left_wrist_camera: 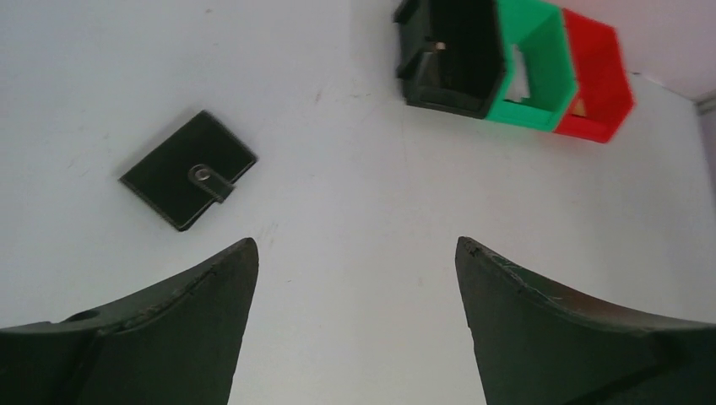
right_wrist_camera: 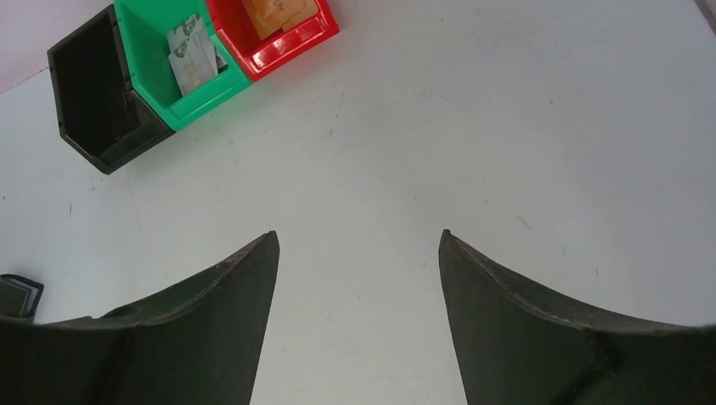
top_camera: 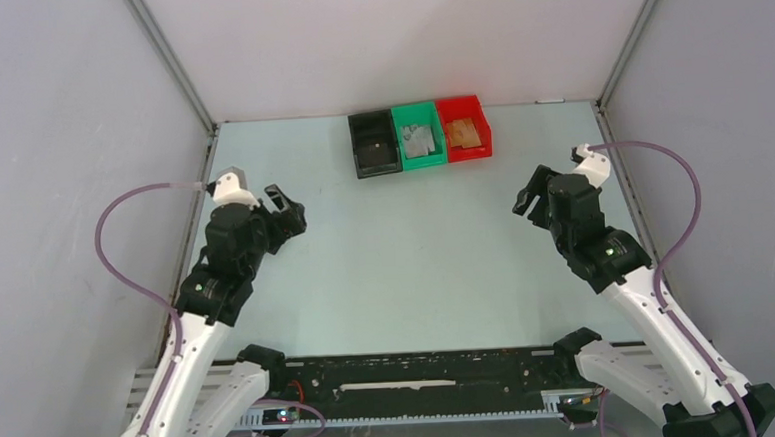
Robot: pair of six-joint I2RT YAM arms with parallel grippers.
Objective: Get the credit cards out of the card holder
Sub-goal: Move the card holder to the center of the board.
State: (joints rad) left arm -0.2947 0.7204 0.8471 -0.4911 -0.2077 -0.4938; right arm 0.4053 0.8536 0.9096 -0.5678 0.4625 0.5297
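– Black case first: where does the card holder (left_wrist_camera: 187, 171) lie?
– Flat on the pale surface (top_camera: 416, 267), shut, its strap tab across the face. It sits up and left of the left pincer (left_wrist_camera: 355, 245), touching neither finger. That pincer gapes wide and holds nothing.
– And the right pincer (right_wrist_camera: 357, 234)?
– Wide too, nothing between its fingers.
– The credit cards (right_wrist_camera: 192, 52)?
– Out of sight, inside the shut holder. Other flat grey pieces are in the green bin (top_camera: 423, 162), orange-tan ones in the red bin (top_camera: 470, 154). The black bin (top_camera: 374, 166) adjoins the green one in a row at the far edge.
– Any writing?
– Marks on the grey pieces, too small to read.
– Room?
– The arms stand well apart, one near each side wall, and the bins are well away from both.
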